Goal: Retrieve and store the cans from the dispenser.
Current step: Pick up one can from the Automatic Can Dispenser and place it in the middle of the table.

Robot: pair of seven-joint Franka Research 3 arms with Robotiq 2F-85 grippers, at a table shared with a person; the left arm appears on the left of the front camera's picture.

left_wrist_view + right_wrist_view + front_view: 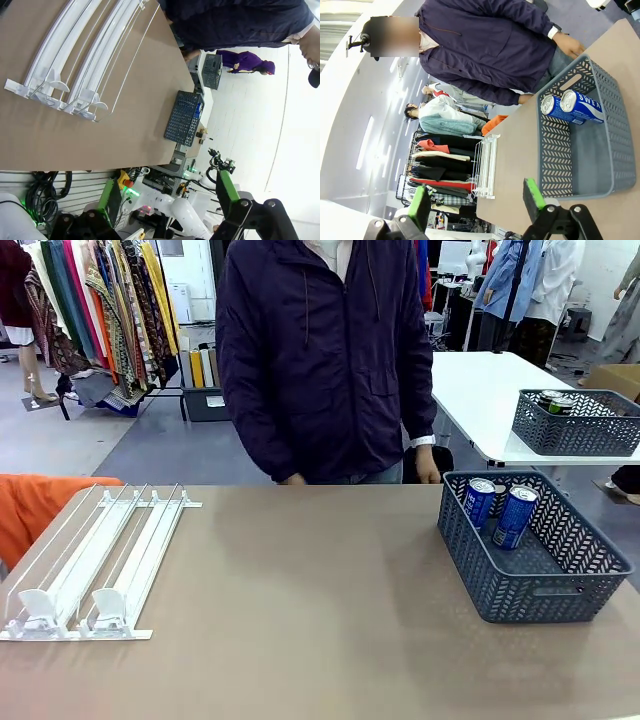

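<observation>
Reading "SWEA", two blue cans (575, 106) share a basket (615, 150).

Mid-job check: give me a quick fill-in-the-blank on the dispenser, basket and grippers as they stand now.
1. The basket on the table holds ___ blue cans.
2. The lanes of the dispenser hold ___ cans.
3. The left gripper and the right gripper both stand ___.

Missing words: two; no; open

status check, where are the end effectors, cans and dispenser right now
Left end effector open, holding nothing. Right end effector open, holding nothing. Dispenser lanes bare; two blue cans upright in grey basket. Person stands at far edge.
</observation>
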